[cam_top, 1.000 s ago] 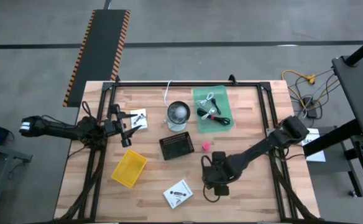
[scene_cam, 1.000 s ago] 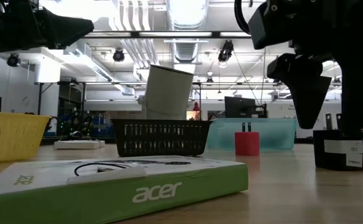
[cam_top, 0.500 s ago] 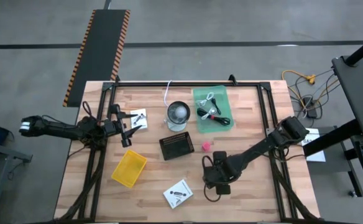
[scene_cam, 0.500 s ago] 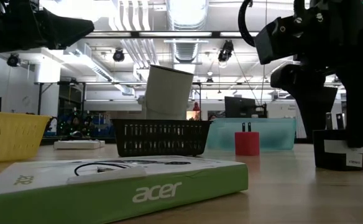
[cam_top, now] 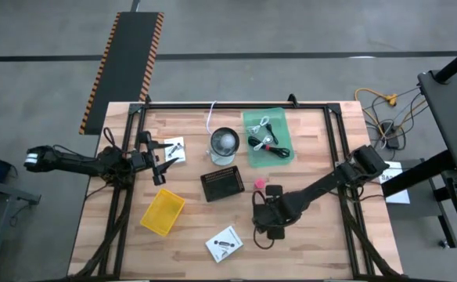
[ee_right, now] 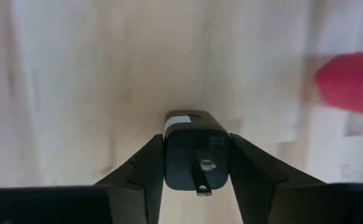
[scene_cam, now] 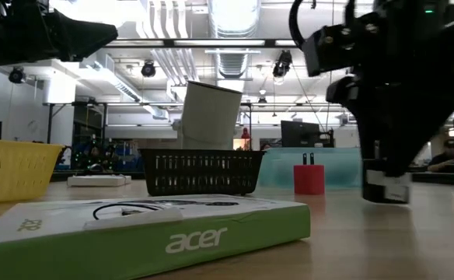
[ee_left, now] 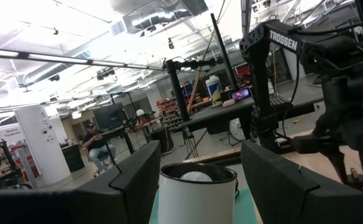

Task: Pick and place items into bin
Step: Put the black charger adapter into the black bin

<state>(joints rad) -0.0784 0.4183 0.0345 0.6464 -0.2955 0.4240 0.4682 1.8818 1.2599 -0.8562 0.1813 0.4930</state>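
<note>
A black charger block (ee_right: 197, 155) with a white label sits between the fingers of my right gripper (ee_right: 197, 143), right of the table's middle (cam_top: 274, 192). Just beside it stands a tiny red cube (cam_top: 259, 184). At the far edge, just right of the middle, a green tray (cam_top: 285, 153) holds a black cable with a red band (cam_top: 266, 143) and a white coiled cable (cam_top: 261, 125). My left gripper (cam_top: 160, 166) hovers open at the table's left, next to a white packet (cam_top: 174, 150). My right gripper pinches the block's two opposite sides (ee_right: 169, 163) between its two fingers (ee_right: 143, 169). The fingers come from above, slanting toward the far edge. The block (scene_cam: 386, 189) hangs slightly tilted, low over the table; I cannot tell whether it is clear of the wood.
A yellow bin (cam_top: 163, 212) sits near left and a black mesh basket (cam_top: 221, 185) in the middle, with a white lamp behind it. A white and green box (cam_top: 224, 244) lies near the front edge. Bare wood lies right of my right arm.
My right gripper has come down over the black block and shut on its sides. Gripper and block have then shifted a little toward the table's far edge and left.
</note>
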